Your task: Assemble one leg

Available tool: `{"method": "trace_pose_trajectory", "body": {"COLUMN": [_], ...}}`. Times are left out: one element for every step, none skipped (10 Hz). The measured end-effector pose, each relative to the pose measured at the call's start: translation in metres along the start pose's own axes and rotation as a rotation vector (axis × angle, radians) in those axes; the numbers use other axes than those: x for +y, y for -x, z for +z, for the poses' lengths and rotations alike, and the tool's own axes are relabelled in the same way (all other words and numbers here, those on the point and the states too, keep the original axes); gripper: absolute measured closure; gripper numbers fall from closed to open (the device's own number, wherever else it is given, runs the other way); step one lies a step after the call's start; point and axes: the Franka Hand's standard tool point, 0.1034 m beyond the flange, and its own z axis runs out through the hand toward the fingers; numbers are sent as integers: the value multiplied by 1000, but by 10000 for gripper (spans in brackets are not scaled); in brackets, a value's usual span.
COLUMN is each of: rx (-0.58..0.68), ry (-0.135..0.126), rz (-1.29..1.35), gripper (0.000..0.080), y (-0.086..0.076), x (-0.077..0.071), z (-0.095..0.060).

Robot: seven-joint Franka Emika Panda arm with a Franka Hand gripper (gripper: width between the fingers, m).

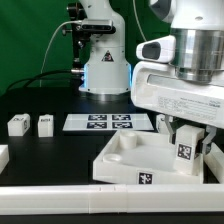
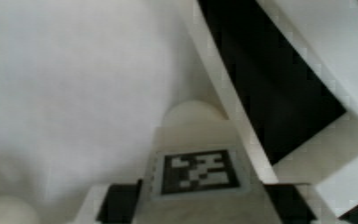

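My gripper (image 1: 187, 135) is shut on a leg (image 1: 186, 153), a small white block with a black-and-white marker facing the camera. It holds the leg upright over the corner of the large white tray-like piece (image 1: 118, 160) on the exterior view's right. I cannot tell whether the leg's lower end sits in a socket. In the wrist view the leg (image 2: 197, 165) lies between the dark finger pads (image 2: 126, 203), with the tray's white surface (image 2: 69, 90) and its rim behind it. Two more legs (image 1: 17, 124) (image 1: 44, 124) lie on the black table at the exterior view's left.
The marker board (image 1: 108, 122) lies flat behind the tray. A white piece (image 1: 3, 155) shows at the exterior view's left edge. A long white rail (image 1: 60, 200) runs along the front. The robot's base (image 1: 105, 70) stands at the back.
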Motion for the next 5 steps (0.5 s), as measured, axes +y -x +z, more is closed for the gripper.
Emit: {"method": "trace_pose_trajectory", "body": {"rx": [3, 5, 5, 6, 6], "ry": [28, 48, 79, 86, 86], "rz": [80, 132, 222, 206, 204], "gripper": [496, 492, 492, 489, 408], "y": [-2, -3, -5, -5, -4], "x": [7, 12, 20, 21, 21], "z": [0, 0, 0, 0, 1]}}
